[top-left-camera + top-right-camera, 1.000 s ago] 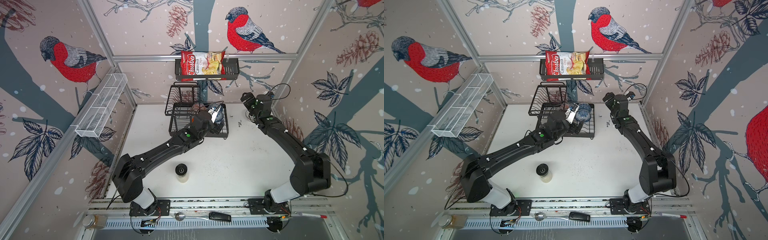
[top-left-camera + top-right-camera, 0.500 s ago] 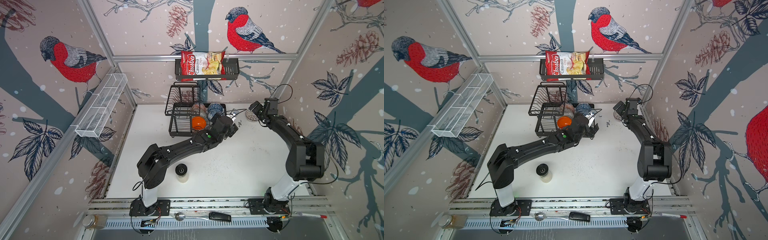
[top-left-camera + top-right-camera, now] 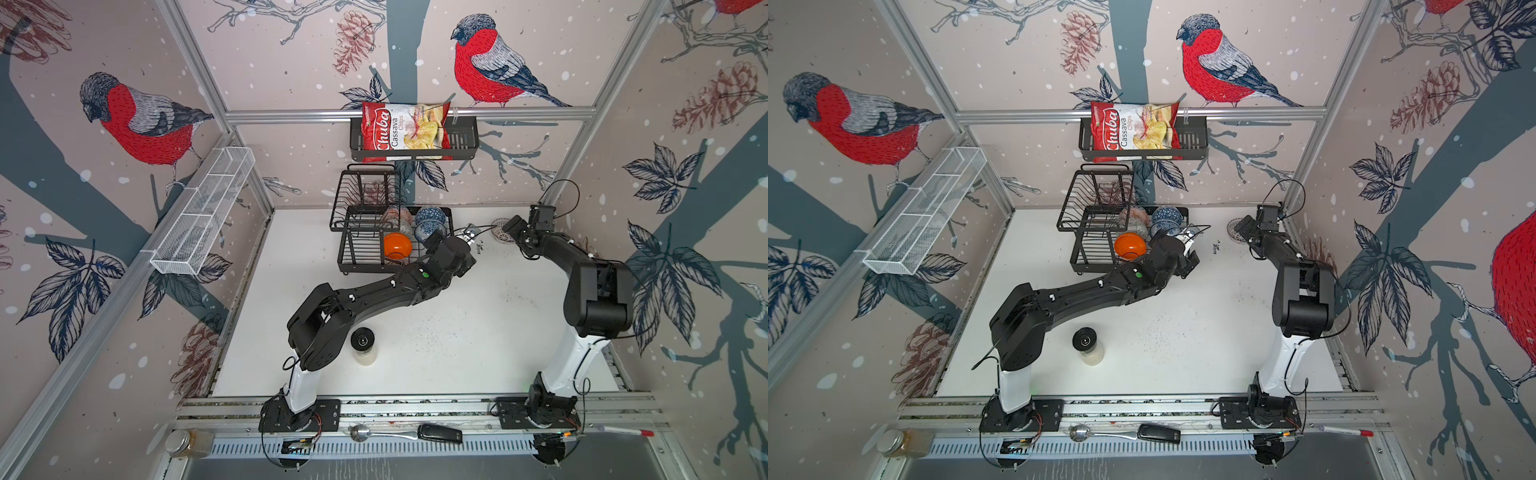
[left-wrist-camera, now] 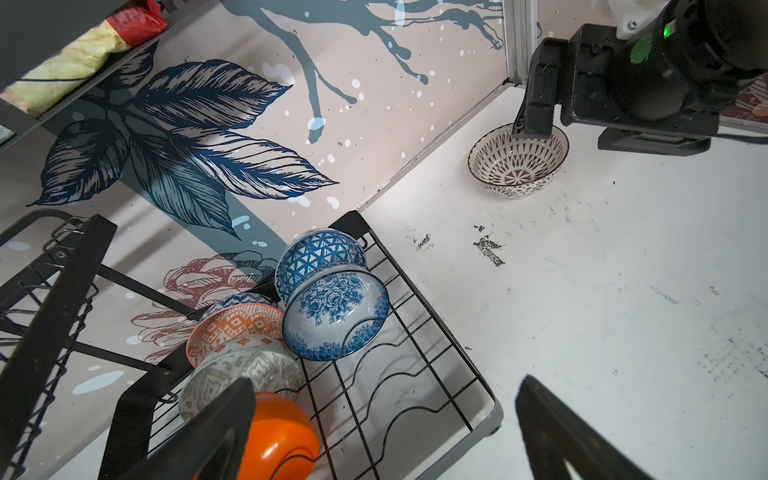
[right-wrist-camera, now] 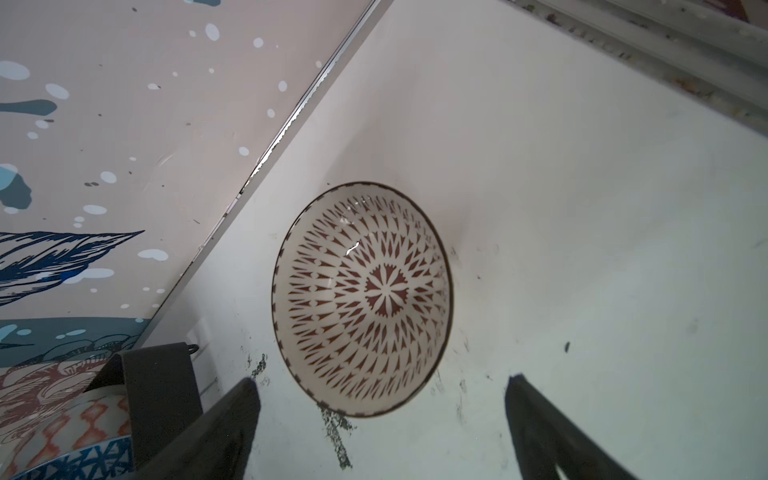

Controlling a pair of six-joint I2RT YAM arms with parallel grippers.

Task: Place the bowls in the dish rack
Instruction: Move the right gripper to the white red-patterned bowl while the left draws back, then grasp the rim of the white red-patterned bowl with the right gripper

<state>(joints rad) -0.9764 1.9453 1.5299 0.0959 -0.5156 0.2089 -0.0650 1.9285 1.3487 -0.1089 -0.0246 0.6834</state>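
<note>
Reads "Chuba Cassava Chips" on the glossy red bag (image 3: 405,131) in the slatted wall basket (image 3: 461,141). At the back edge of the white, scuffed worktop (image 3: 457,332), black wire dish rack (image 4: 415,374). In its lower tray, tipped on their sides by the wavy dividers: plain glossy orange bowl (image 4: 282,440), grey-green patterned bowl (image 4: 245,374), orange-white patterned bowl (image 4: 237,328), blue-white floral bowl (image 4: 336,320), blue-white lattice bowl (image 4: 318,253). Near the back right corner, upright, white bowl with brown lattice (image 5: 361,299). Left hand (image 4: 386,386) wide open and empty, by the rack. Right hand (image 5: 381,380) spread open just over that bowl, gripping nothing.

Orange bowl (image 3: 397,245) low in the dish rack (image 3: 360,250), lattice bowl (image 3: 502,237) apart on the white table (image 3: 457,332)
</note>
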